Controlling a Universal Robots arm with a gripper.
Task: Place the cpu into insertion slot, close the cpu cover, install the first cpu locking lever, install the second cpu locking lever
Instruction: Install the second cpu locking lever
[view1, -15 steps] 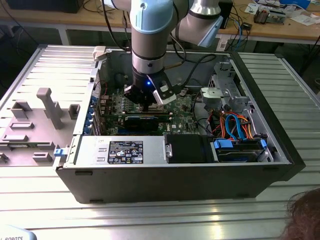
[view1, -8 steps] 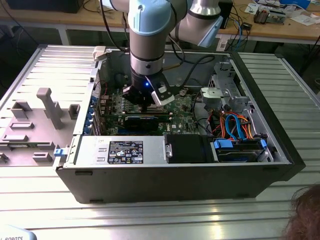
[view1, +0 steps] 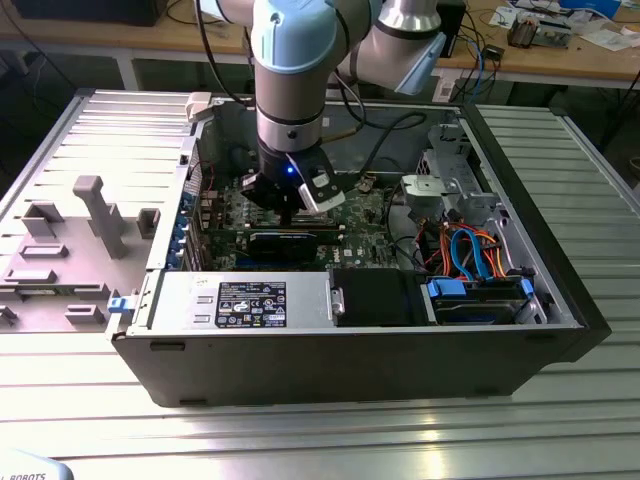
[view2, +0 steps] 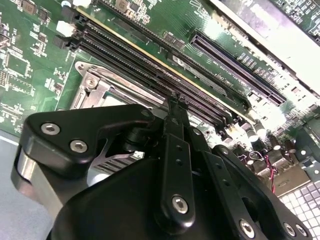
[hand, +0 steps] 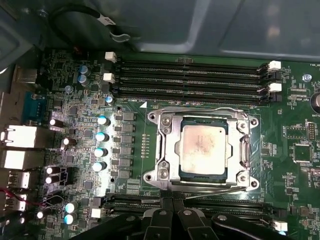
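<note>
Gripper (hand: 172, 200): fingertips drawn together to a narrow point, nothing carried between them; tip resting at the near edge of the socket frame, on or just beside a thin lever wire. Contact with the wire not certain.
Gripper, second wrist view (view2: 176, 102): black fingers (view2: 175, 165) converging just over the edge of the socket beside the memory slots.
Locking lever (hand: 220, 189): thin silvery wire along the near side of the socket, lying low against the frame; latched or not cannot be told. Tip placement judged to suit pressing or hooking this wire.
Cpu cover (hand: 170, 150): silvery frame lying flat over the socket, window around the chip; judged closed.
Cpu (hand: 203, 145): dull grey square top, seated level inside the cover window, in the insertion slot (hand: 204, 174); dark recess edge visible around the chip.
Second lever (hand: 200, 109): wire along the far side of the socket, also low; state not readable.
Memory slots (hand: 190, 77): long black rows beyond the socket, apart from the tool.
Arm, exterior view: gripper (view1: 287, 213) lowered vertically into the open computer case (view1: 350, 370), over the green motherboard (view1: 360, 215); vertical approach judged necessary to clear the case walls.
</note>
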